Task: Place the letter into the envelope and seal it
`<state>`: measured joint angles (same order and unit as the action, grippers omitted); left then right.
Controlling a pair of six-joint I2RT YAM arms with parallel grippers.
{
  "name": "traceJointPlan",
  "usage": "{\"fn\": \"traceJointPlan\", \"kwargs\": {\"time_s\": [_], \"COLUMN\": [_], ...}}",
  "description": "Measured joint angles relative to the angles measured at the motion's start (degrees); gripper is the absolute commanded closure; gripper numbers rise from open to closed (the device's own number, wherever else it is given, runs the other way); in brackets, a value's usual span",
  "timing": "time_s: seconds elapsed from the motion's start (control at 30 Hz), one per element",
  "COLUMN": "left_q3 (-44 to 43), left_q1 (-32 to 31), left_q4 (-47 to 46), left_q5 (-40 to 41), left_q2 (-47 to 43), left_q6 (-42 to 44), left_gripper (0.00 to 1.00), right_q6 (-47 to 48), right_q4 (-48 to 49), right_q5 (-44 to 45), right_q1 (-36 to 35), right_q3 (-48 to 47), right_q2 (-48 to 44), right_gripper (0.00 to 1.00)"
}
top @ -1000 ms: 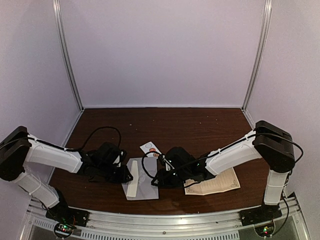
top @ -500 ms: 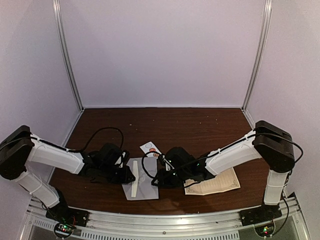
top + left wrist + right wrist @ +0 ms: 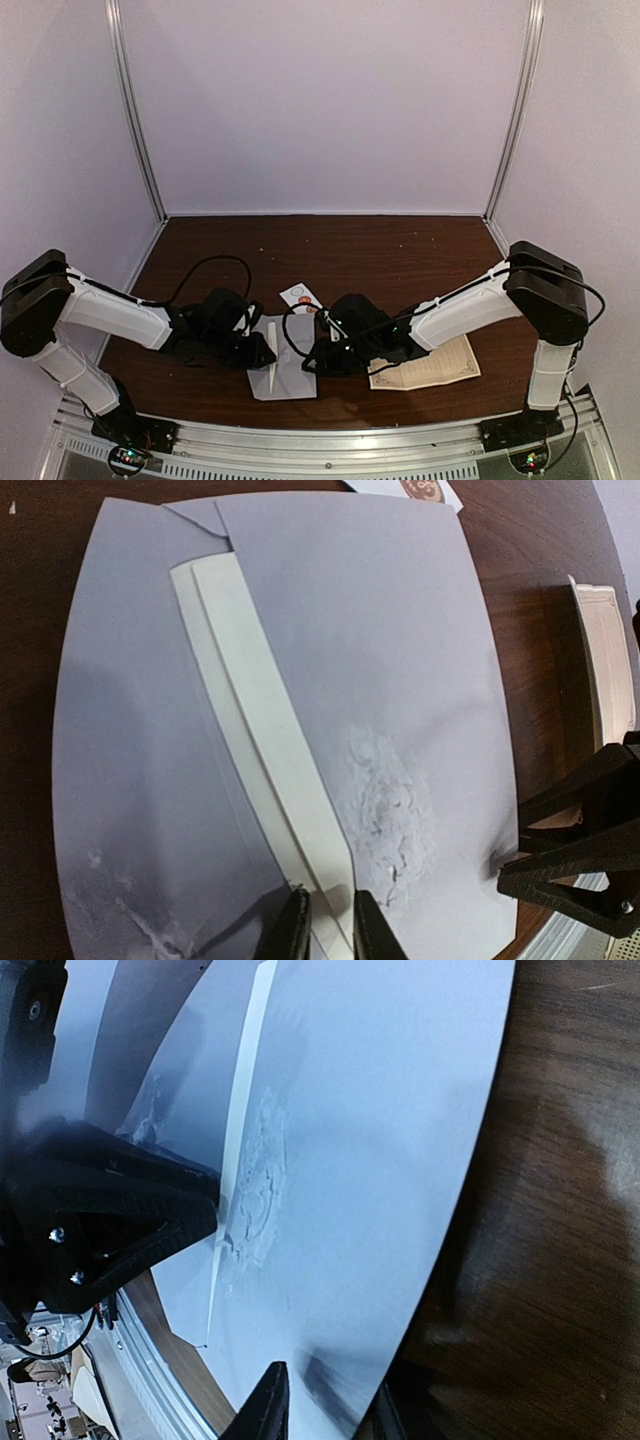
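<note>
At the near edge of the desk [image 3: 400, 250], midway between the two arms, the envelope [image 3: 292, 375] lies flat with its flap [image 3: 262, 730] raised. From above, the flap shows as a thin pale sliver standing on edge. The left fingers [image 3: 293, 928] are drawn narrow and pinch the flap near its tip, with the white inner face between them. A rough, scuffed patch [image 3: 385, 800] marks the paper just beside the flap.

The right fingers [image 3: 262, 1405] sit low at the envelope's right edge, one over the paper and one toward the wood. I cannot tell whether they clamp the edge or only press on it.

The step in hand looks like opening the envelope so it can take the letter [image 3: 440, 365]. That cream sheet lies just to the right, partly under the right arm. A small white sticker strip [image 3: 298, 296] lies just beyond the envelope's far edge.

To do this well, the flap should swing about its own crease. It should go back toward the left arm in an arc, not be pulled straight up, which would drag or buckle the body. The right side needs to pin the body firmly enough that only the flap moves. A light grip at the tip lowers the risk of tearing, and the scuffed patch is best kept away from any pull.
</note>
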<state>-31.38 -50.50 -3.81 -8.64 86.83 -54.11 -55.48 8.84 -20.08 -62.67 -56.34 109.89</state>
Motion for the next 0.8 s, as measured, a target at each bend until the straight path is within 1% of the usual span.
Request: {"fn": "traceJointPlan", "kwargs": {"time_s": [0.3, 0.37, 0.47, 0.6, 0.67, 0.8], "left_q3": [0.00, 0.00, 0.00, -0.02, -0.15, -0.46], "left_q1": [-1.14, -1.38, -1.60, -1.75, -1.75, -1.75], "left_q4": [-1.66, -1.70, -0.63, 3.23, 4.98, 6.88], "left_q5": [-0.02, 0.07, 0.92, 3.39, 4.55, 6.05], "left_q2": [0.68, 0.66, -0.17, -3.89, -5.64, -6.97], "left_q6": [-0.61, -0.63, -0.61, -0.20, 0.09, 0.72], "left_gripper": [0.83, 0.82, 0.75, 0.70, 0.68, 0.66], "right_q6": [0.02, 0.02, 0.09, 0.24, 0.24, 0.61], "right_q4": [-0.02, -0.02, -0.22, -2.95, -4.52, -7.69], "right_q5": [0.02, 0.07, 0.48, 1.70, 2.45, 4.26], "right_q1": [-0.11, -0.26, -0.50, -0.74, -0.74, -0.68], "right_q3": [0.00, 0.00, -0.09, -0.09, -0.09, -0.09], "right_q2": [0.00, 0.00, -0.26, -1.70, -2.40, -3.74], "right_gripper": [0.71, 0.68, 0.61, 0.54, 0.52, 0.51]}}
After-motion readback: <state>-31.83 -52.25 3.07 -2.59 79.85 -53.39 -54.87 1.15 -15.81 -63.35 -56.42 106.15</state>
